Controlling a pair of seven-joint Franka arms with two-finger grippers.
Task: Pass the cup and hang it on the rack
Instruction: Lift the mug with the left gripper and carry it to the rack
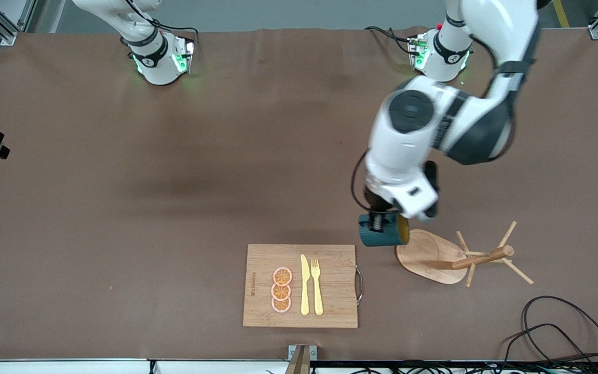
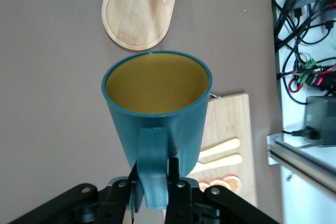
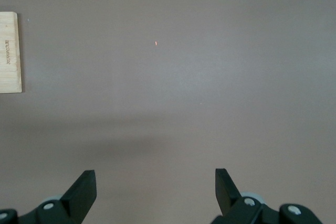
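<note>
The dark teal cup [image 1: 382,236] with its mustard-yellow inside hangs on its side in my left gripper [image 1: 379,222], well above the table beside the rack's oval base [image 1: 426,257]. In the left wrist view the cup [image 2: 157,114] fills the middle, and my left gripper [image 2: 155,174] is shut on its handle [image 2: 153,174]. The wooden rack [image 1: 480,257] leans its post and pegs toward the left arm's end; its base also shows in the left wrist view [image 2: 139,11]. My right gripper [image 3: 155,182] is open and empty over bare table; its fingers show at the edge of the front view.
A wooden cutting board [image 1: 262,311] with a yellow knife [image 1: 304,285], a fork [image 1: 317,285] and orange slices [image 1: 281,290] lies beside the rack, toward the right arm's end. Black cables [image 1: 563,327] lie at the table's near corner by the rack.
</note>
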